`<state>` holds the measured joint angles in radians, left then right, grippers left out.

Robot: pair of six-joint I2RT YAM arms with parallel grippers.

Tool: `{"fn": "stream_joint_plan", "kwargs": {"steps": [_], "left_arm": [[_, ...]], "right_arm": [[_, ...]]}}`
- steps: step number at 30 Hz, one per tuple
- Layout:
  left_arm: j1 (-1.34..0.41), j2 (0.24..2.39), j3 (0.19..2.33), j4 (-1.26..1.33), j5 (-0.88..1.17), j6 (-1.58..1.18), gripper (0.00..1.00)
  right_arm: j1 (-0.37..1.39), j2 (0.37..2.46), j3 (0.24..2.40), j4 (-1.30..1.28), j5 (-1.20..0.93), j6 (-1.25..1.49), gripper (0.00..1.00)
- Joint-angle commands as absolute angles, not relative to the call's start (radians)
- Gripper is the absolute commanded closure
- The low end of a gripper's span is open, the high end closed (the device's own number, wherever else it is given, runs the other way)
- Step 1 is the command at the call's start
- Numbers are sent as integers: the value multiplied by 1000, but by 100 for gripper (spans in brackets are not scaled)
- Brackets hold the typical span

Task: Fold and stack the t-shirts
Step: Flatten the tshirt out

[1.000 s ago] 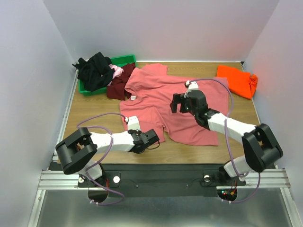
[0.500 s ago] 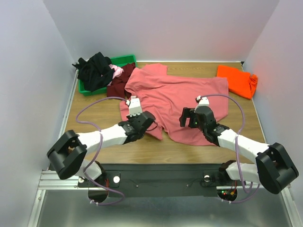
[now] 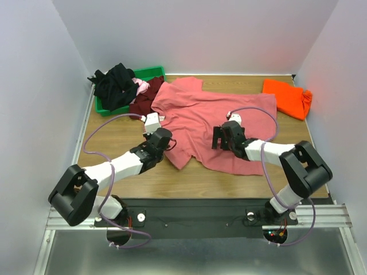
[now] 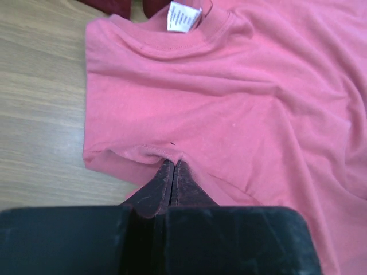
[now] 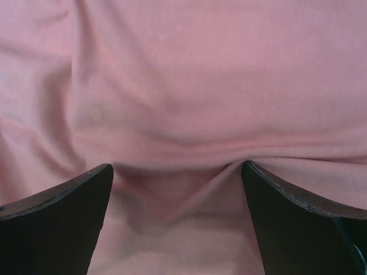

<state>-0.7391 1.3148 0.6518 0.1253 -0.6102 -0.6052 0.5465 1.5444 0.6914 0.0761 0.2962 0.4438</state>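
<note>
Okay, green plastic bin at the wooden desk's far-left corner holds a black shirt and a light pink shirt, with a dark maroon shirt spilling out. Salmon-pink cotton t-shirt lies spread mid-desk, long axis left-right, neck toward the bin, white neck label unreadable. Left end effector is pinched closed on its near-left edge, and the right end effector is spread wide on its body.

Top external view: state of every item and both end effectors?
salmon-pink t-shirt, spread out, wrinkled, near-left edge pinched
orange t-shirt, folded at far right corner
black t-shirt, heaped over green bin
maroon t-shirt, crumpled beside bin
light pink t-shirt, crumpled in bin
left end effector, shut on salmon-pink t-shirt
right end effector, open over salmon-pink t-shirt
</note>
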Motion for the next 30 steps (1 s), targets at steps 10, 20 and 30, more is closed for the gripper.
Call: {"fn": "stream_joint_plan", "kwargs": {"steps": [10,20,30], "left_arm": [[-638,1215,627,264,-595,-520,100],[-618,1177,581,305,-529,-505,100],[-612,1109,537,327,-457,-511,100]], "right_arm": [[580,1603,824,138,290,400,0],[638,1169,695,-339,382,543,0],[535,999,655,-650,483,826,0]]}}
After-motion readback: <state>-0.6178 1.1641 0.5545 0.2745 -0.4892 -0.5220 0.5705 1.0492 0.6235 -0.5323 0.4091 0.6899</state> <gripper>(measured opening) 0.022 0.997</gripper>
